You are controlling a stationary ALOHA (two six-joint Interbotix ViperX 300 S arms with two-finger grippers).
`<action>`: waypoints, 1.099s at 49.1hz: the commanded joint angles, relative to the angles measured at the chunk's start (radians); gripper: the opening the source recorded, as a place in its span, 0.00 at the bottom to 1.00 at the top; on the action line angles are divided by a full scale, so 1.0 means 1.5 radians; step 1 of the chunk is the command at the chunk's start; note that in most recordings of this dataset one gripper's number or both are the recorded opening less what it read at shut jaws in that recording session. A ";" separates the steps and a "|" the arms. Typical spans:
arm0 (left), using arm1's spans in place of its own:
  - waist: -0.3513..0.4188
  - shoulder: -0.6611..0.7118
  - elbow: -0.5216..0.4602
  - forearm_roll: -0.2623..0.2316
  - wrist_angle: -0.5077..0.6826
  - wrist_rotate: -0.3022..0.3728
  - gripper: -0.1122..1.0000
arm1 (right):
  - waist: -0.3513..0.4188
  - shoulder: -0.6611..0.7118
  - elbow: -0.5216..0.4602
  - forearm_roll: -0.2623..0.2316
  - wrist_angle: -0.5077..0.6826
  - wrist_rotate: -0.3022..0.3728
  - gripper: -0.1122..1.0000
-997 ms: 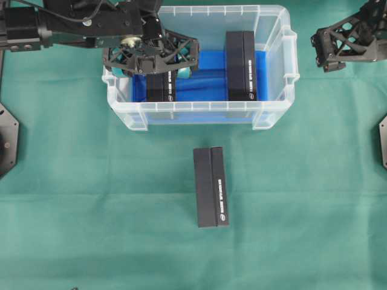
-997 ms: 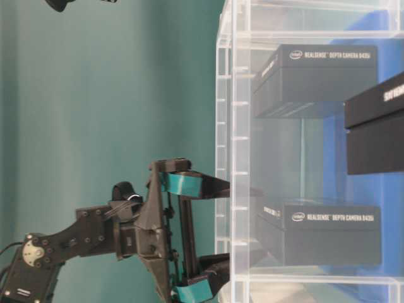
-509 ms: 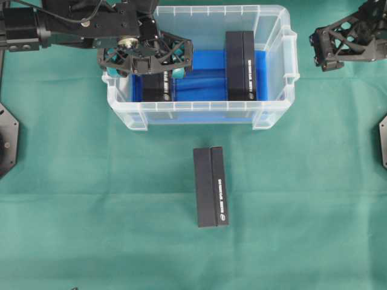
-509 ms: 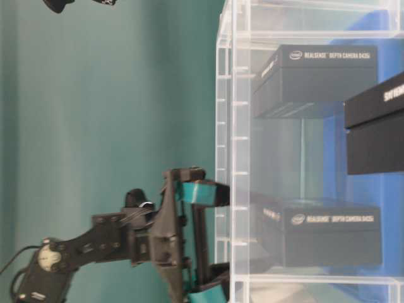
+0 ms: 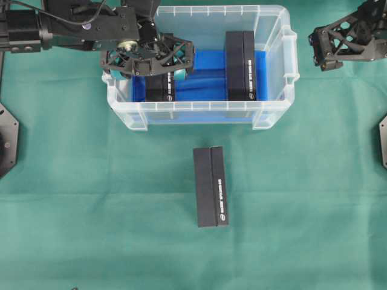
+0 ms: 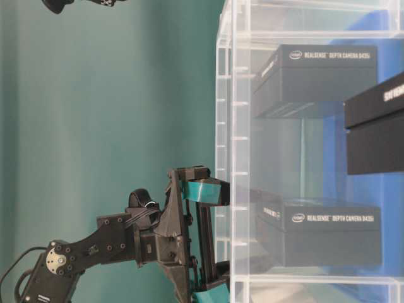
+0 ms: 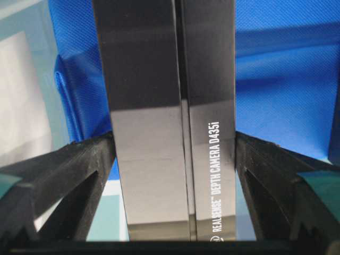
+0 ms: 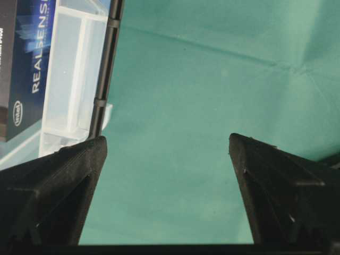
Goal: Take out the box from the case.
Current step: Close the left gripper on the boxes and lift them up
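The case [image 5: 199,107] is a clear plastic bin with a blue sheet on its floor. Two black boxes lie in it: one on the left [image 5: 158,87] and one on the right [image 5: 240,66]. My left gripper [image 5: 149,65] hangs open over the left box. In the left wrist view its fingers [image 7: 90,159] stand close on either side of that box [image 7: 159,133], which rests on the blue sheet. From table level the left gripper [image 6: 211,243] is at the case's wall. My right gripper [image 5: 319,49] is open over bare cloth [image 8: 167,141], right of the case.
A third black box [image 5: 211,186] lies on the green cloth in front of the case. The case's near wall and rim stand between that box and the two inside. A dark mount [image 5: 5,140] sits at the left table edge.
My left gripper has shifted slightly left and down towards the left box in the case, staying open. The boxes and the right arm have not moved.
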 commanded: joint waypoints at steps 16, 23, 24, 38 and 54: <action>0.007 -0.008 0.015 -0.001 -0.018 0.002 0.92 | 0.002 -0.008 -0.007 -0.001 -0.006 0.001 0.92; 0.003 -0.008 0.012 -0.008 -0.037 0.005 0.75 | 0.002 -0.008 -0.007 0.000 -0.008 0.001 0.92; 0.002 -0.008 0.012 -0.009 -0.037 0.005 0.70 | 0.002 -0.008 -0.007 -0.001 -0.009 0.001 0.92; -0.001 -0.018 0.010 -0.013 -0.034 0.001 0.65 | 0.007 -0.008 -0.007 0.000 -0.010 0.001 0.92; -0.007 -0.020 -0.003 -0.014 -0.017 0.001 0.65 | 0.009 -0.009 -0.007 -0.001 -0.010 0.000 0.92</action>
